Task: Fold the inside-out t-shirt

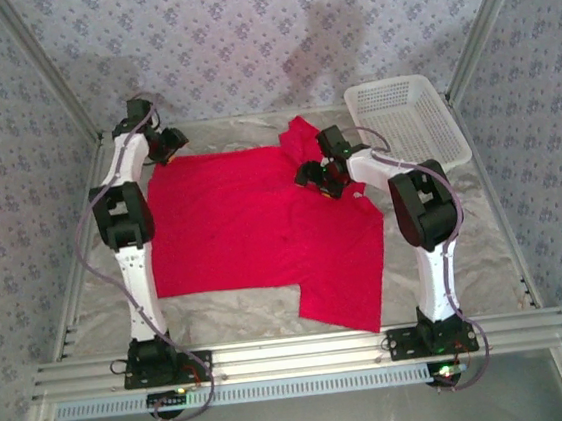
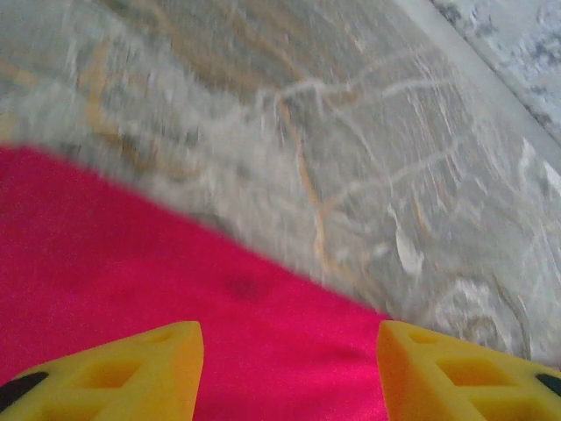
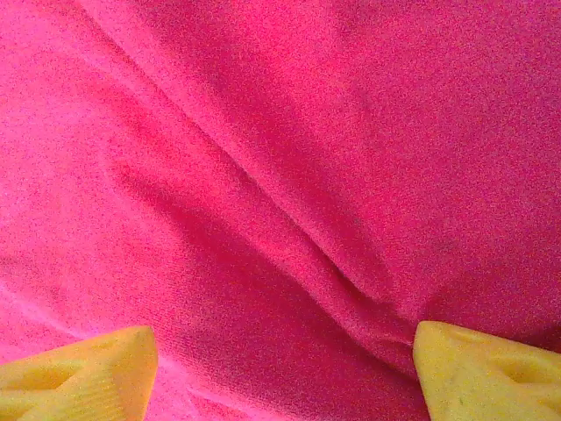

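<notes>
The inside-out t-shirt lies spread out and mostly flat on the table, bright red, with one sleeve pointing to the back and another part reaching toward the near edge. My left gripper hovers at the shirt's far left corner. In the left wrist view that gripper is open, its yellow fingers apart over the cloth's edge. My right gripper sits over the shirt's far right part. Seen from the right wrist, this gripper is open, with a diagonal wrinkle in the cloth between the fingers.
A white lattice basket stands at the back right corner, just behind the right arm. Crinkled grey sheeting covers the table around the shirt. Patterned walls and metal frame posts close in the back and sides.
</notes>
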{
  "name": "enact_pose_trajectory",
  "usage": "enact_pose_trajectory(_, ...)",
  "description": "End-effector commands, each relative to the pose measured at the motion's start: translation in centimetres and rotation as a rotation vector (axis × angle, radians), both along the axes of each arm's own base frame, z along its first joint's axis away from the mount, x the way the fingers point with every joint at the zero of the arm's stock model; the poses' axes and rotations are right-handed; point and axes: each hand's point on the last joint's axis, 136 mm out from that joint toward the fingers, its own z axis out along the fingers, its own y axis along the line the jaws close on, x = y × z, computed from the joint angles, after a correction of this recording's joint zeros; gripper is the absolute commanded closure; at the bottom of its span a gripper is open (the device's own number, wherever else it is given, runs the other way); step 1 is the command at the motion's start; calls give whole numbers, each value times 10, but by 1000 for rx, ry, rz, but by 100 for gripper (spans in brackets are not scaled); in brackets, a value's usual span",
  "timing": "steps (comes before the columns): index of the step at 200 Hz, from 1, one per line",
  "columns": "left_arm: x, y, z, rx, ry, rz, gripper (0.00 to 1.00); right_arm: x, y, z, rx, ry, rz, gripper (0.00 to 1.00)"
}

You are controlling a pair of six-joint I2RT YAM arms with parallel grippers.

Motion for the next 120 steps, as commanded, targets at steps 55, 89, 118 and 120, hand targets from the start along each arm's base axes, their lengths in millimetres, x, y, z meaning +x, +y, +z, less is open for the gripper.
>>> enact_pose_trajectory(55, -22, 41, -5, 28, -47, 77, 44, 8, -6, 11, -8, -8, 13, 21)
enact_pose_trajectory(89, -10, 51, -21, 37, -48, 102, 44, 9, -4, 17, 9, -15, 13, 21)
enact_pose_trajectory(118, 6, 48, -26, 16, -58, 96, 44, 7, -3, 20, 8, -18, 20, 21)
enact_pose_trajectory(120, 7, 48, -26, 16, -58, 95, 44, 7, -3, 20, 9, -17, 21, 21)
